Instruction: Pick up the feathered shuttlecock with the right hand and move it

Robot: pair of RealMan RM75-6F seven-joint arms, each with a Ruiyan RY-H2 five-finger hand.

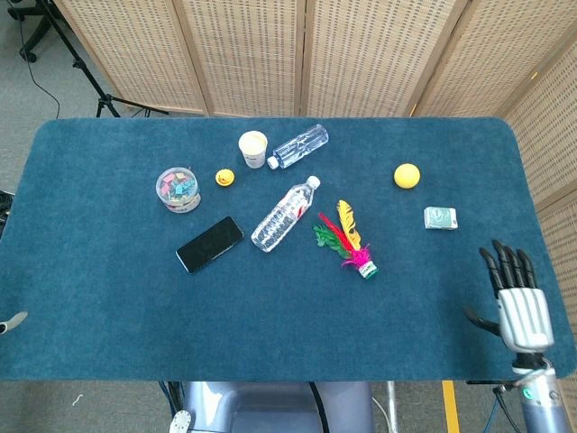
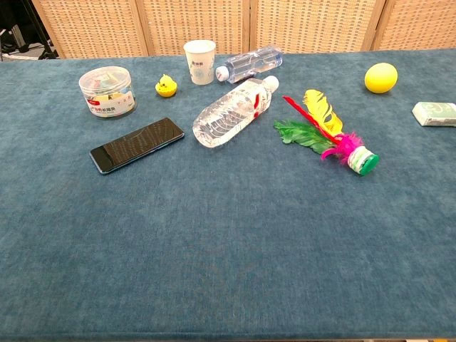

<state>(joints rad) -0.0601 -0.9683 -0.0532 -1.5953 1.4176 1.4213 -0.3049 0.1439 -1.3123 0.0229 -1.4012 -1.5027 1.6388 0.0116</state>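
in the head view, at the lower right of the frame, the right hand was over the near right edge of the counter, which was covered with a blue carpet-like cloth. its dark fingers were straight and a little apart, pointing to the far side, and it held nothing. the chest view did not show this hand. at the lower left edge of the head view only a small grey tip was visible, and i cannot tell if it belonged to the left hand or how that hand was.

the feathered shuttlecock lay on its side near the middle of the counter, well apart from the right hand, up and left of it in the frame. in the chest view its green base pointed to the near right, and the yellow, red, green and pink feathers spread to the far left.

just left of the shuttlecock lay a clear water bottle with a white cap, tilted across the frame. more to the left a black phone lay flat. at the right side there was a small green and white box, and further back a yellow ball.

further away, in the upper left part, stood a round plastic jar with coloured clips, then a small yellow toy, a paper cup and a second bottle lying just beside the cup. behind the counter stood a woven folding screen.
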